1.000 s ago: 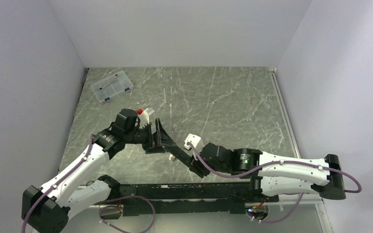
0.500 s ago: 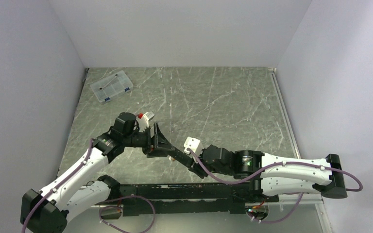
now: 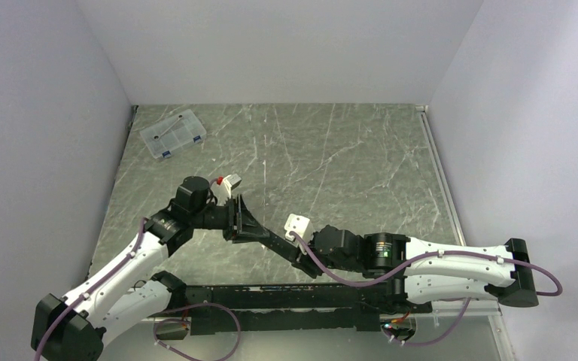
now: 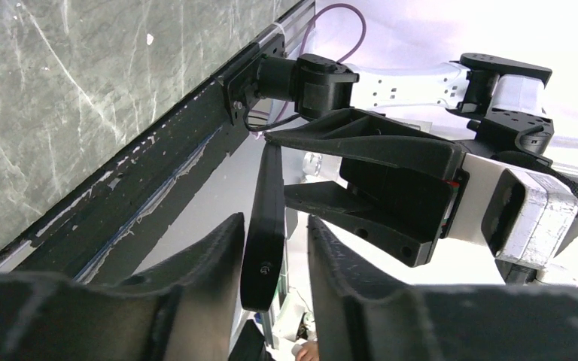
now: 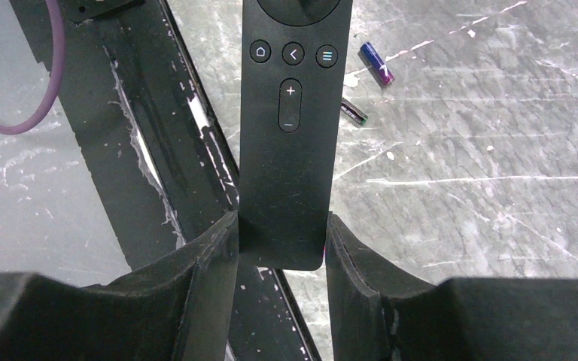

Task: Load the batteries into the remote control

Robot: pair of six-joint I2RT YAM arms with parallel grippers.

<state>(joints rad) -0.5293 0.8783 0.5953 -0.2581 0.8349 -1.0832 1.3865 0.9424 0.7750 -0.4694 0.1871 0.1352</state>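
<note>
Bright, even light; the left wrist view's background is overexposed.

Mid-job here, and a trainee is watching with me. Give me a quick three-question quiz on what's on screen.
1. True or false: the batteries are already inside the remote control.
2. Which pincer clamps the remote's button-free end? A. left B. right C. neither
3. In which corner of the table does the clear box sit?
Key: 1. False, they lie on the table. 2. B, the right pincer. 3. Far left.
</note>
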